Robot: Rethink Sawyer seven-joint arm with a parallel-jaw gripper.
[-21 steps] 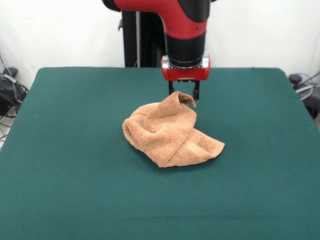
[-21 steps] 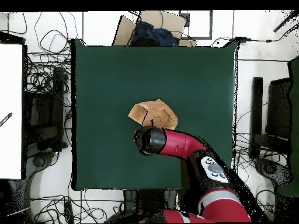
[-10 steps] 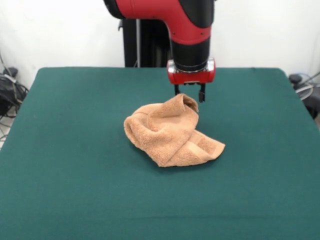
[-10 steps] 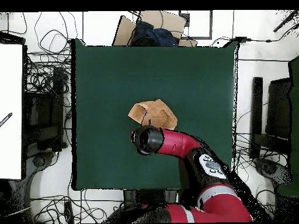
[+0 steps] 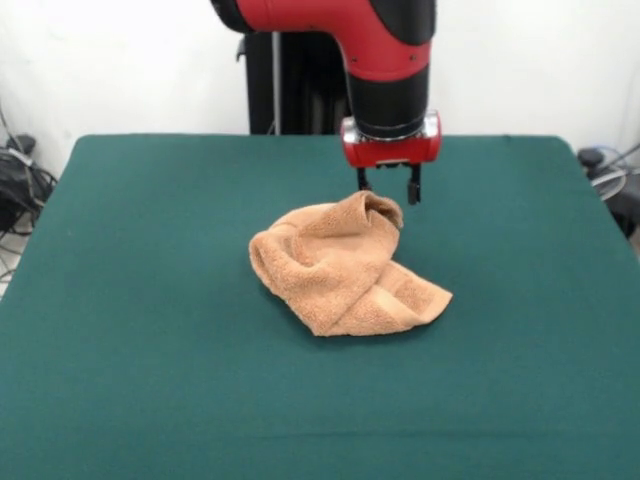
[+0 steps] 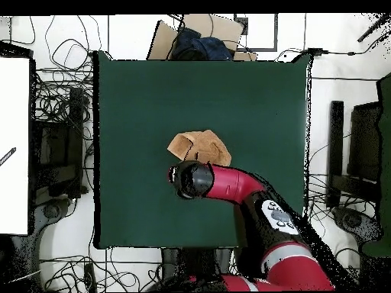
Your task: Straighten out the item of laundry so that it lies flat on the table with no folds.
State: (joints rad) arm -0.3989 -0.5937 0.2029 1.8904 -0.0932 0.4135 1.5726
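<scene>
Front view shows, nearest the camera, a broad bare stretch of the table [image 5: 150,400], its dark green top running out to both sides. Past that, near the middle of the table and a little toward the right of the picture, lies the towel [image 5: 340,265], peach-orange and bunched into a rumpled heap instead of lying flat. A folded corner with a woven band points toward the lower right, flat on the green top, and a rounded fold bulges on the left. The far side of the heap rises into a curled peak. Just behind and above that peak hangs the gripper [image 5: 388,188], below a red collar on the black and red arm [image 5: 385,60]. Its two dark fingers [image 5: 413,188] stand apart, with a gap between them, and nothing is held; the left one of the picture sits just at the towel's peak, though whether it touches the cloth cannot be told. Overhead, the arm covers the edge of the towel [image 6: 200,146] nearest the robot, and the cloth sits near the centre of the table [image 6: 137,99], well clear of every edge.
</scene>
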